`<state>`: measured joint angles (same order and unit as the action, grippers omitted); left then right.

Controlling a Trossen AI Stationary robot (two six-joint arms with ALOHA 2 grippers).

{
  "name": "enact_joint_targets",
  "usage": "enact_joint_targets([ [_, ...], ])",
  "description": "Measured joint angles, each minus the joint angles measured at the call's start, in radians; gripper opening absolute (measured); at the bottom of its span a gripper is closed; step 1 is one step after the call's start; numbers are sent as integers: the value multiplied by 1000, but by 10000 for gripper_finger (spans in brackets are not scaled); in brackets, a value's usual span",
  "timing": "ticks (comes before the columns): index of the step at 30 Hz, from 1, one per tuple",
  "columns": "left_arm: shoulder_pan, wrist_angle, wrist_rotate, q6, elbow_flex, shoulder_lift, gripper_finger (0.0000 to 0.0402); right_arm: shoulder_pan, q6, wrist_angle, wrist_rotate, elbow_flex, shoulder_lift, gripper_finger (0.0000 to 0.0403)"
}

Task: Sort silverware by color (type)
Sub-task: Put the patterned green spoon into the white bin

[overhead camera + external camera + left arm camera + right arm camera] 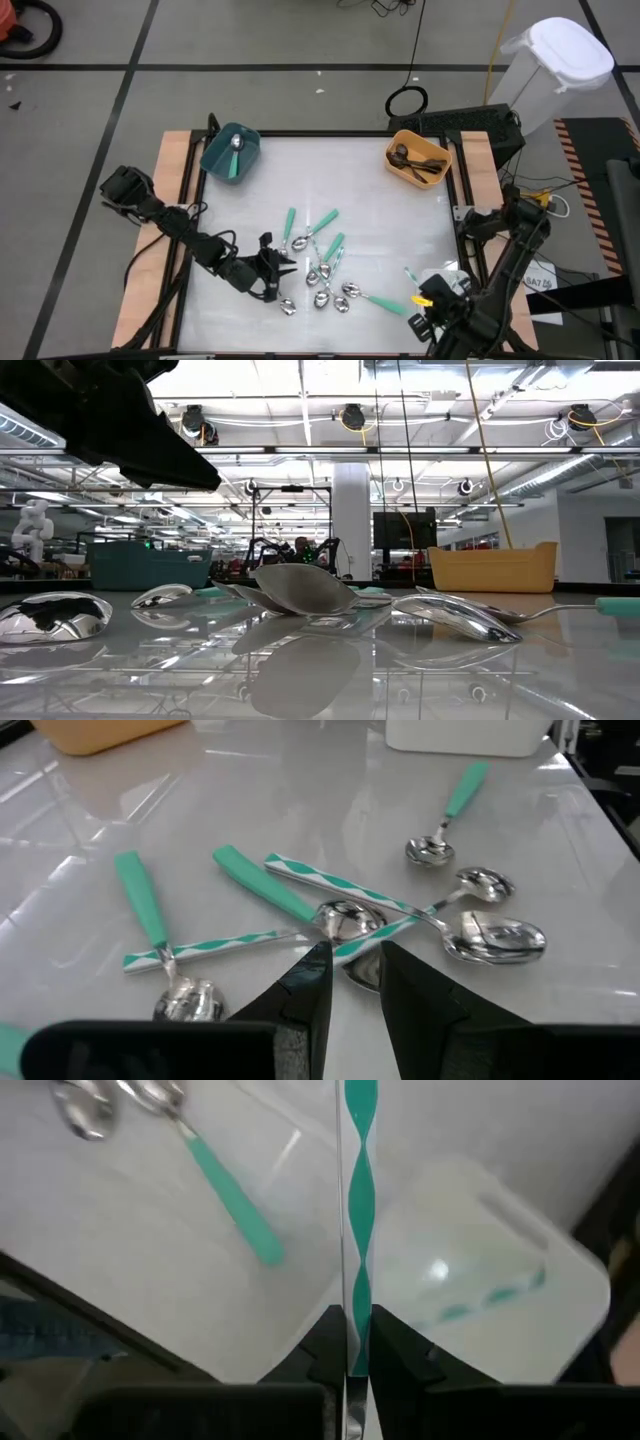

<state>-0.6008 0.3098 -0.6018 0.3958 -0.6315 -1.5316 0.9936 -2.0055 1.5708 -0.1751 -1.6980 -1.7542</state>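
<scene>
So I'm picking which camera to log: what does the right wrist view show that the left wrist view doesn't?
Only the right wrist view shows the right gripper shut on a teal-and-white patterned utensil above the white bin. Only the left wrist view shows the left gripper over the spoon pile, plus an orange bin corner. Both show teal-handled spoons on the table.

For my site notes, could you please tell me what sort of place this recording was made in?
Probably a large open robotics lab or workshop: the low view shows an exposed ceiling with strip lights, other workbenches behind, and a white humanoid robot far off.
</scene>
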Motion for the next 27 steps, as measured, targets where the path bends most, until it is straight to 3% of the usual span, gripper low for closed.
enact_joint_targets([
  [7,-24,-1,2,-30,0,0,88,82,-190,0,62,25,0,25],
  [15,-24,-2,2,-47,0,0,88,102,-198,-2,154,126,0,27],
  [27,-24,-2,2,-47,0,0,88,102,-133,-101,155,207,0,30],
])
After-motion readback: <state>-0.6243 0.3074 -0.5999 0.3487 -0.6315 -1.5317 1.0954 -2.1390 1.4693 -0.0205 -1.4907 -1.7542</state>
